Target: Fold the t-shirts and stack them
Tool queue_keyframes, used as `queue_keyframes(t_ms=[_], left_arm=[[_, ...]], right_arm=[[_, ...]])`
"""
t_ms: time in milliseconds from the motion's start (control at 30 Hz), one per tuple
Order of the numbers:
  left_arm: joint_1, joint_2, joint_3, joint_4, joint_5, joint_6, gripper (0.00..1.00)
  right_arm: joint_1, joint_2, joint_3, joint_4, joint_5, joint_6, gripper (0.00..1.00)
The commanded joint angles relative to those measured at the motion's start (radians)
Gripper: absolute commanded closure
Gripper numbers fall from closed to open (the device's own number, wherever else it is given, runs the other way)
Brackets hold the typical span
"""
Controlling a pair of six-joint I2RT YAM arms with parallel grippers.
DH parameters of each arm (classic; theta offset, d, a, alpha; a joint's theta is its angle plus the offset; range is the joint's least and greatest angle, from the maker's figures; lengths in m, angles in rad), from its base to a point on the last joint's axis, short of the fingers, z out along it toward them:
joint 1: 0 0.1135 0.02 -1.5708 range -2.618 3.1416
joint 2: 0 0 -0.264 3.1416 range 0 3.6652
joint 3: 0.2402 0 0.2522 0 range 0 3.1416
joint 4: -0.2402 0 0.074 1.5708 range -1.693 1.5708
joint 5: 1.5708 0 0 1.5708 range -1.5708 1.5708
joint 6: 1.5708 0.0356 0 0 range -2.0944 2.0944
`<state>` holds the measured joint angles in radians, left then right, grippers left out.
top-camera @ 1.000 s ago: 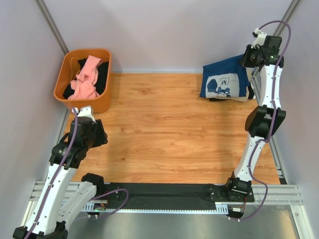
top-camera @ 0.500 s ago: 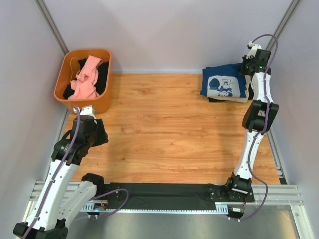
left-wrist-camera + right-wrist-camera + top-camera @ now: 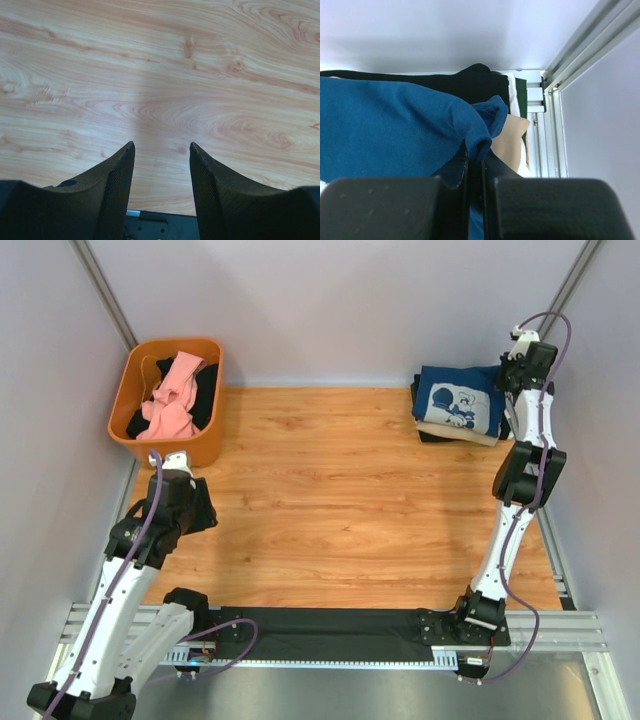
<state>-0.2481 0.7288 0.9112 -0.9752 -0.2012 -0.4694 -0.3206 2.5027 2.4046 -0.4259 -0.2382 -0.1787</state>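
Spreading across the top view, the table (image 3: 330, 500) is carrying everything: the basket (image 3: 190, 452) at its far left corner and a folded stack at its far right corner. The right arm (image 3: 520, 480) is reaching almost fully out, upright from its base to that far corner, with its wrist bending over the stack's right edge. The left arm (image 3: 140, 540) is leaning forward along the left side, stopping short of the basket.

The navy tee (image 3: 460, 400) is lying on top of the stack, print up, with a tan tee (image 3: 470, 434) and a dark layer (image 3: 430, 436) showing under it. A pink tee (image 3: 172, 405) and a black tee (image 3: 205, 395) are sitting crumpled in the basket, not yet folded.

The right end effector (image 3: 475, 170) is pinching a bunched edge of the navy tee, its fingers closing tight on the cloth. The left end effector (image 3: 161, 165) is hanging with its fingers parted over bare wood, gripping nothing.

These tees are looking light, limp and easily dragged, so a pull on one edge is likely going to skew the whole pile. Letting go straight up seems the safer exit here. For the pink tee, taking a shoulder seam or hem edge, rather than the middle of the heap, is probably going to lift it free of the black one.
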Motion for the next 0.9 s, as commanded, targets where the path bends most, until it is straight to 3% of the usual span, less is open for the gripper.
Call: queue_keyframes(t_ms=[0, 67, 100, 133, 167, 200, 333, 467, 600, 700, 867], left_arm=[[0.000, 0.000, 0.009, 0.009, -0.012, -0.006, 0.45], [0.000, 0.003, 0.009, 0.007, -0.012, -0.006, 0.45], [0.000, 0.003, 0.009, 0.009, -0.012, -0.006, 0.45], [0.000, 0.003, 0.009, 0.009, -0.010, -0.006, 0.45], [0.000, 0.001, 0.009, 0.009, -0.010, -0.006, 0.45], [0.000, 0.003, 0.009, 0.009, -0.010, -0.005, 0.45], [0.000, -0.011, 0.011, 0.010, -0.009, -0.005, 0.45], [0.000, -0.028, 0.009, 0.009, -0.009, -0.005, 0.45], [0.000, -0.045, 0.008, 0.007, -0.021, -0.008, 0.45], [0.000, -0.057, 0.011, 0.007, -0.018, -0.005, 0.45], [0.000, -0.071, 0.009, 0.018, 0.009, 0.008, 0.45]], right_arm=[[-0.025, 0.016, 0.002, 0.110, 0.004, -0.030, 1.00], [-0.026, 0.030, -0.004, 0.122, -0.013, -0.015, 0.92], [-0.025, 0.034, -0.002, 0.122, -0.013, 0.011, 0.81], [-0.025, 0.041, -0.001, 0.127, 0.005, 0.028, 0.39], [-0.025, 0.042, -0.001, 0.131, 0.028, 0.048, 0.23], [-0.023, 0.041, 0.001, 0.133, 0.051, 0.060, 0.18], [-0.026, -0.008, -0.008, 0.134, 0.235, 0.148, 0.13], [-0.043, -0.117, -0.091, 0.136, 0.298, 0.292, 0.12], [-0.052, -0.197, -0.151, 0.084, 0.335, 0.387, 0.05], [-0.051, -0.261, -0.173, -0.006, 0.275, 0.465, 0.05], [0.009, -0.540, -0.505, -0.004, 0.091, 0.606, 0.05]])
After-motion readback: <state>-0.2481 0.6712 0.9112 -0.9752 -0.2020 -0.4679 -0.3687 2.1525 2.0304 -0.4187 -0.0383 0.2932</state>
